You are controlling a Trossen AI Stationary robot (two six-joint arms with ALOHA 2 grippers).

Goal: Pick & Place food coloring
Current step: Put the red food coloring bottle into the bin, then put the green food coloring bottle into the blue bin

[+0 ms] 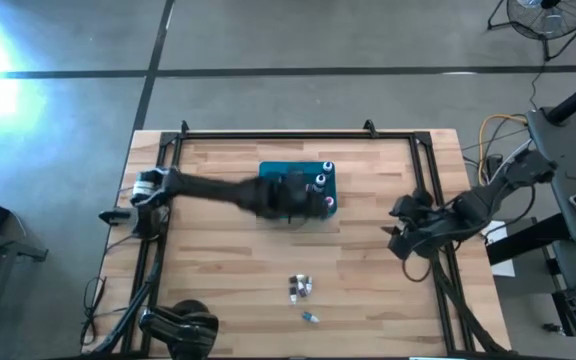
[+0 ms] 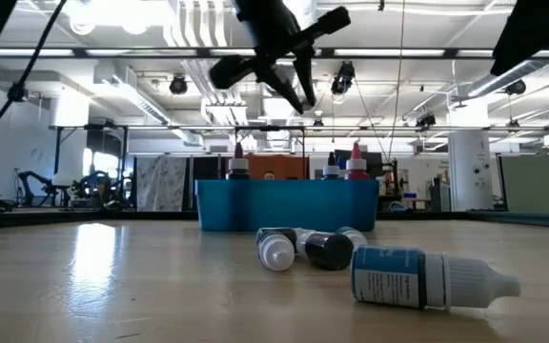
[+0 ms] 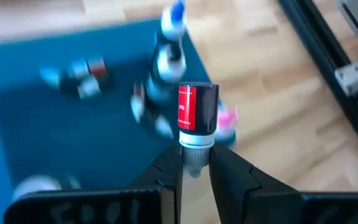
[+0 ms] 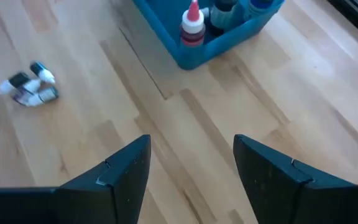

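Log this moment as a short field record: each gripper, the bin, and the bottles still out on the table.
left gripper: over the teal bin, jaws shut on the pale cap of a red-labelled dark bottle
right gripper: waiting at the table's right side, jaws open, holding nothing
bin contents: several bottles, some upright along one side
loose cluster: a few small bottles lying on the wood, nearer the front edge than the bin
single bottle: lying on its side apart from the cluster
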